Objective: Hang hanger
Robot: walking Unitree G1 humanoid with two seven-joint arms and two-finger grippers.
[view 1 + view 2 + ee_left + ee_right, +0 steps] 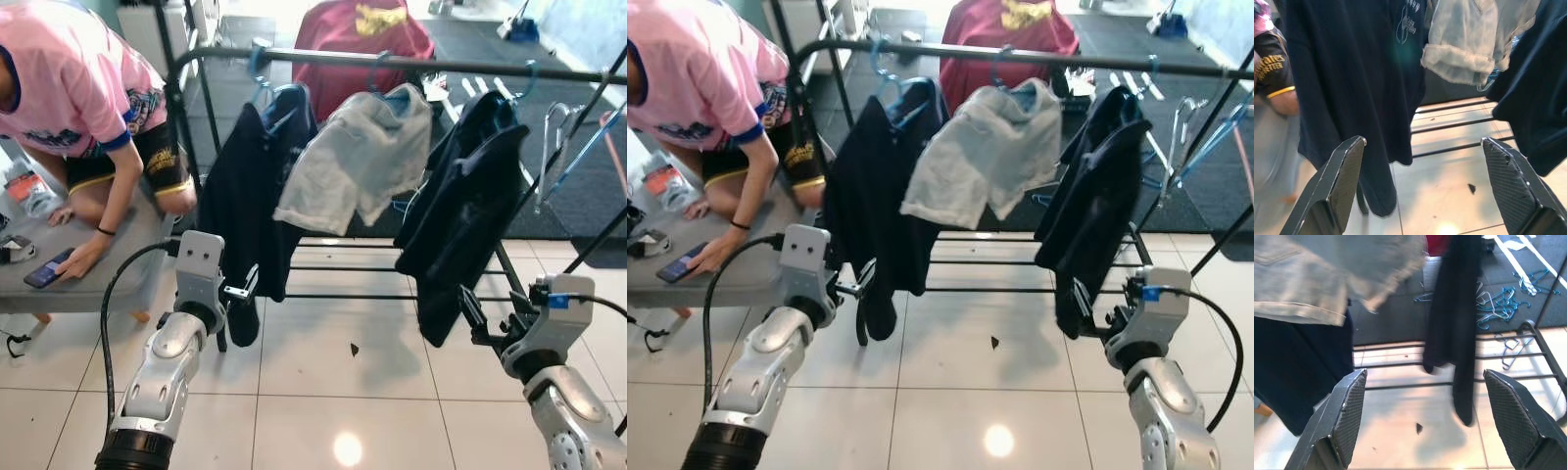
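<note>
Three garments on hangers on rack rail [392, 62], left end effector [1422, 186] and right end effector [1425, 421] wide open, empty

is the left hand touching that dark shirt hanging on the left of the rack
Cannot tell. In the left wrist view the open left hand holds nothing, the dark shirt hanging beyond it, but in the left eye view its fingers overlap the shirt's hem.

Two silver metal arms [162, 367] end in pale grey boxy wrist housings; a black cable [113, 284] loops from the left one, the right housing [556, 318] carries a small blue tag [557, 301]. Textured black fingers [1344, 181] taper.
</note>
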